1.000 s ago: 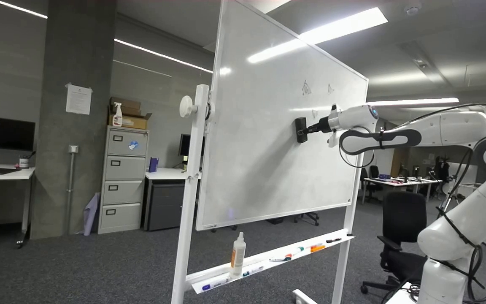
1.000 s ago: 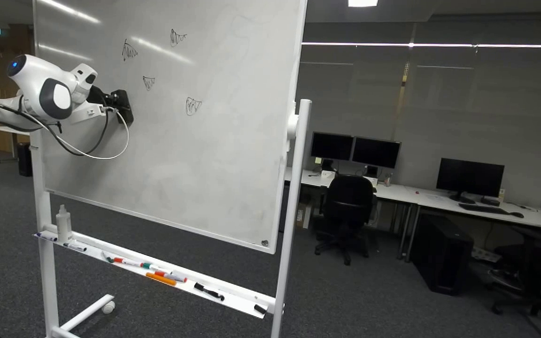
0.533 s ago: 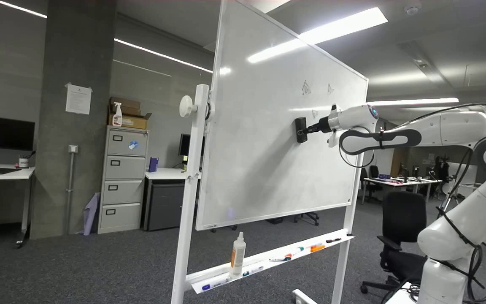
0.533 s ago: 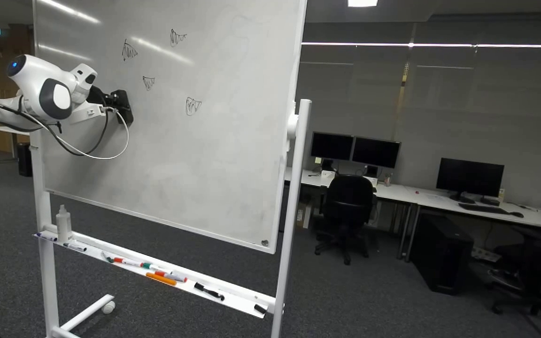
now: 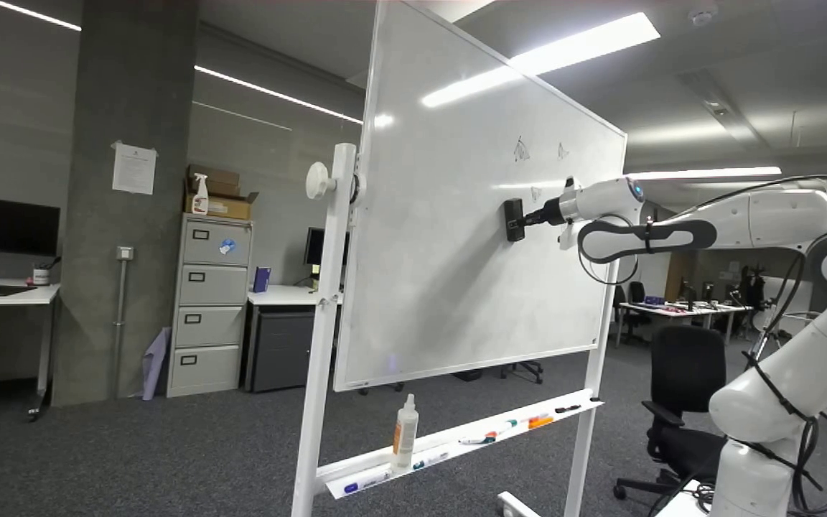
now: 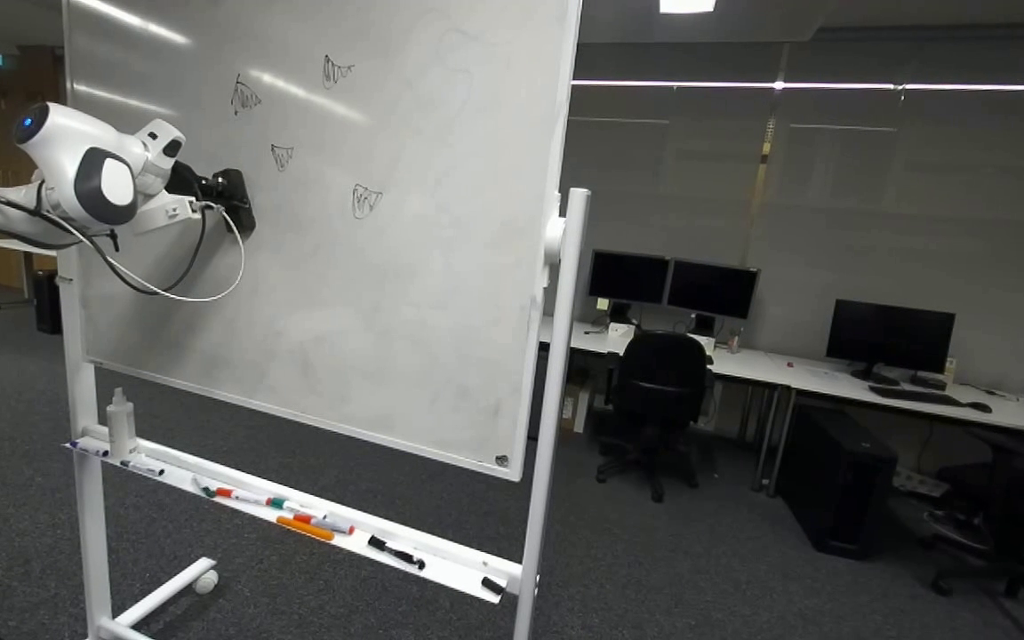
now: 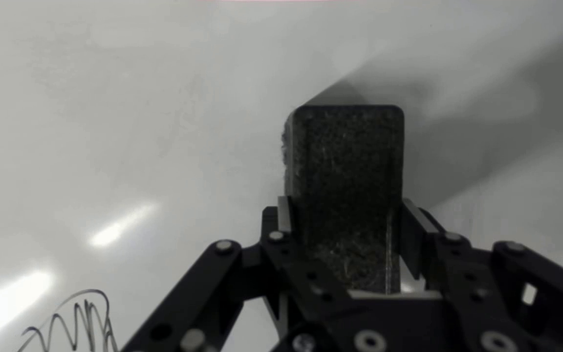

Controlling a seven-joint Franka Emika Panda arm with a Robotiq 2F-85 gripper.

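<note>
- Leftmost in the wrist view, a dark scribble (image 7: 88, 322) marks the whiteboard (image 7: 164, 146) at 8 o'clock from the black eraser (image 7: 350, 166), well apart from it.
- Centre of that view: the fingers (image 7: 412, 237) are clamped on the eraser, one against its 9 o'clock side, one against its 3 o'clock side. Its body runs on past their tips toward 12; the long axis lies 12 to 6, across the line of the grip.
- Right of it, a shadow (image 7: 496, 115) spreads toward 2 o'clock.
- In an exterior view, a bottle (image 5: 405, 436) stands upright on the pen tray (image 5: 449, 439), at 7 o'clock from the eraser. The eraser is nearly upright at the board's face, at the 9 o'clock end of the only arm (image 5: 779, 219). Whether it touches the board or sits just off, I cannot tell.
- In an exterior view, around the eraser: a tall scribble (image 6: 245, 95) near 12, a small scribble (image 6: 281, 157) between 1 and 2, an upper scribble (image 6: 336, 71) at 1, a rightmost scribble (image 6: 366, 202) at 3.
</note>
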